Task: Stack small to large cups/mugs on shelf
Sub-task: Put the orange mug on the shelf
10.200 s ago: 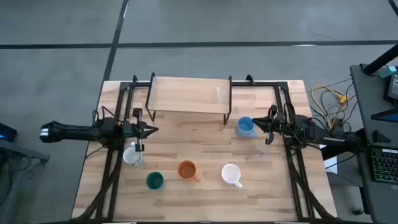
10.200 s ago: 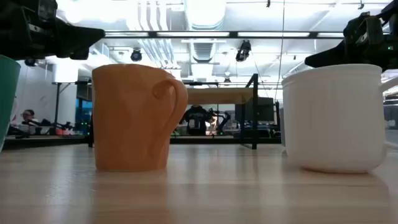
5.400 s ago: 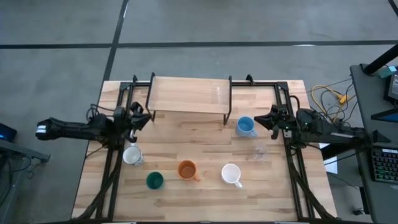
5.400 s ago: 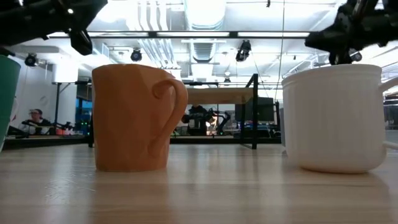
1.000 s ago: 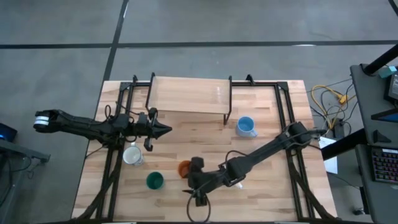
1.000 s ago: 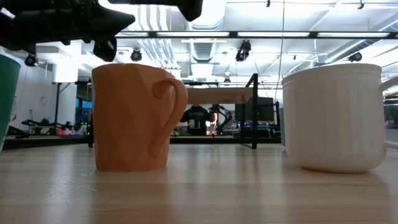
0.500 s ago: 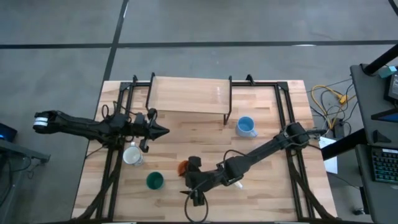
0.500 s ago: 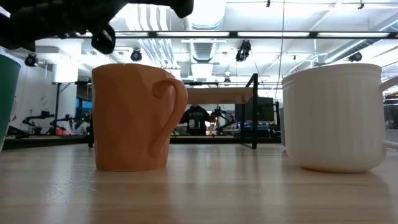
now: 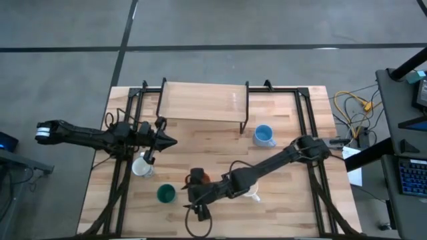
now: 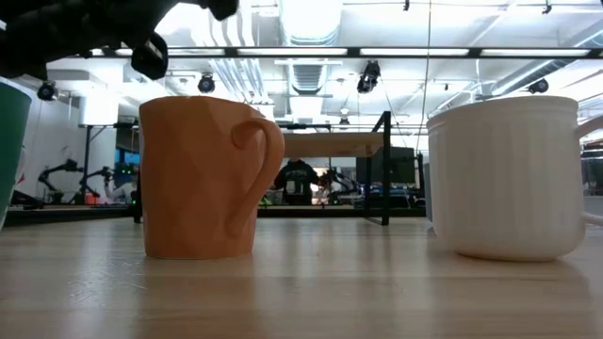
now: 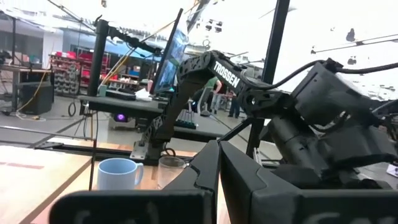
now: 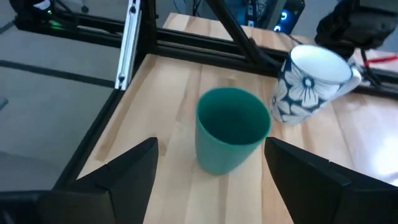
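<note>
Low view, nearest things: the orange mug (image 10: 209,177) and the plain white mug (image 10: 509,177) fill the foreground on the table (image 10: 301,292); the dark green cup (image 10: 11,151) is cut off at the picture's edge, so only a sliver shows.
Low view, hidden: a dark arm crosses the top corner above the orange mug; which arm it is cannot be told from here.
Right gripper: in the high view the right gripper (image 9: 188,198) reaches across the front of the table and hangs between the dark green cup (image 9: 165,193) and the orange mug (image 9: 202,179), most of which the arm covers.
Right gripper, state: its 2 fingers (image 12: 124,171) stand spread wide with nothing between them.
Green cup and gripper: in the right wrist view the dark green cup (image 12: 232,127) stands upright ahead of the spread fingers, centred on the gap, apart from both.
Plain white mug, high view: only a pale edge (image 9: 251,193) shows beside the right arm.
Flowered mug: the white mug with dark markings (image 9: 141,167) stands just behind the green cup; in the right wrist view (image 12: 310,81) it looks tilted, in front of dark arm parts.
Left gripper: the left gripper (image 9: 171,141) hovers beyond the flowered mug, in front of the shelf, jaws pressed together, holding nothing.
Farther off: the light blue mug (image 9: 263,135) stands by the shelf's right front leg; the clear glass (image 11: 169,170) shows beside it only in the left wrist view.
Shelf: the shelf (image 9: 203,101) stands at the table's far edge, its top bare.
</note>
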